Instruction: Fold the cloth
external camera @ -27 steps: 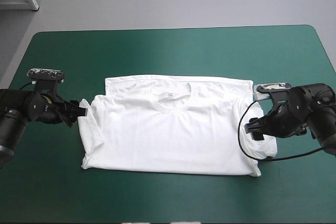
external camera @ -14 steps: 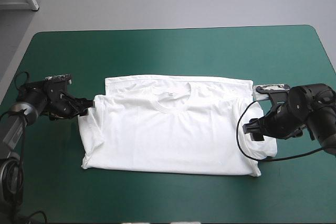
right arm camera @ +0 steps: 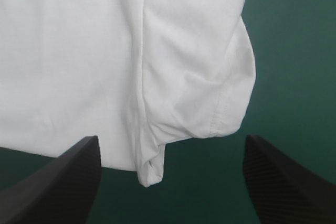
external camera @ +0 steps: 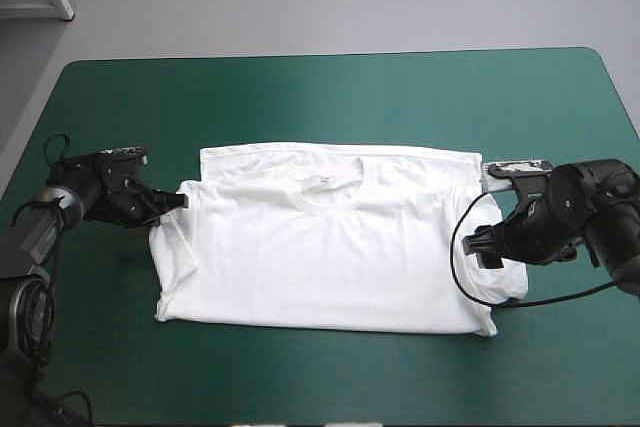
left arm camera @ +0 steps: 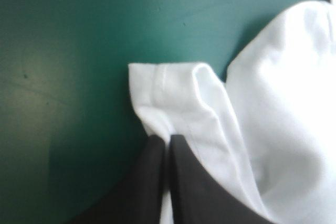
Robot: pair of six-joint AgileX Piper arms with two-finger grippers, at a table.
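The white T-shirt (external camera: 330, 247) lies flat mid-table, collar toward the far edge, with a folded strip showing along its far side. My left gripper (external camera: 172, 203) is at the shirt's left sleeve. In the left wrist view its black fingers (left arm camera: 157, 166) meet in a point with the hemmed sleeve (left arm camera: 168, 98) pinched between them. My right gripper (external camera: 483, 247) hovers beside the shirt's right edge. It stands open (right arm camera: 168, 182), fingers wide apart, and the right sleeve (right arm camera: 210, 93) lies just ahead of it, untouched.
Bare teal-green cover (external camera: 330, 97) surrounds the shirt on every side, widest toward the far edge. The table's near edge lies a short way below the shirt's hem (external camera: 320, 325).
My left gripper has come down onto the tip of the left sleeve and shut on it. The right arm and the shirt's body have not moved.
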